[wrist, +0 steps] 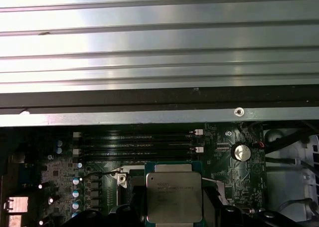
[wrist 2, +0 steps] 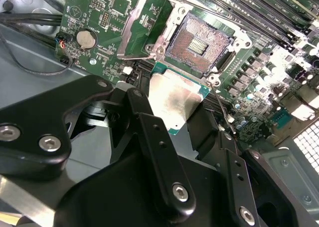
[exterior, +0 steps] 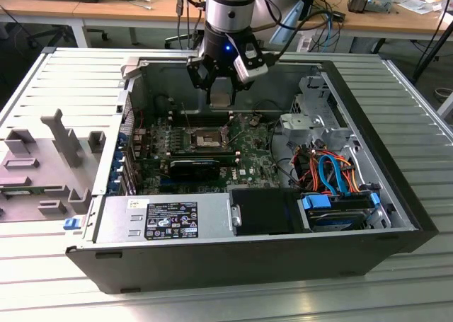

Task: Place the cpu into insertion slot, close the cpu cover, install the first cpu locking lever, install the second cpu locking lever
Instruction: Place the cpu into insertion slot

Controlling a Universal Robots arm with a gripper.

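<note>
In the exterior view my gripper [exterior: 221, 90] hangs inside the open computer case, a little above and behind the insertion slot [exterior: 207, 139]. It is shut on the cpu [wrist 2: 172, 100], a flat silver square with a green edge, held between the black fingers [wrist 2: 149, 129]. The insertion slot [wrist 2: 199, 45] lies open just beyond the chip, its dark pin field bare. The cpu cover [wrist 2: 135, 31] is swung up beside the socket. A thin wire locking lever [wrist 2: 222, 106] stands raised at the socket's corner. In the first wrist view the cpu [wrist: 174, 197] sits above the green board with its metal top showing.
Long memory slots [wrist: 139, 142] run beside the socket, and a coin battery [wrist 2: 85, 38] sits nearby. A black expansion card [exterior: 195, 168], the power supply [exterior: 159, 219] and a drive bay with coloured cables [exterior: 333, 173] fill the case. A grey fixture [exterior: 49, 159] lies on the exterior view's left.
</note>
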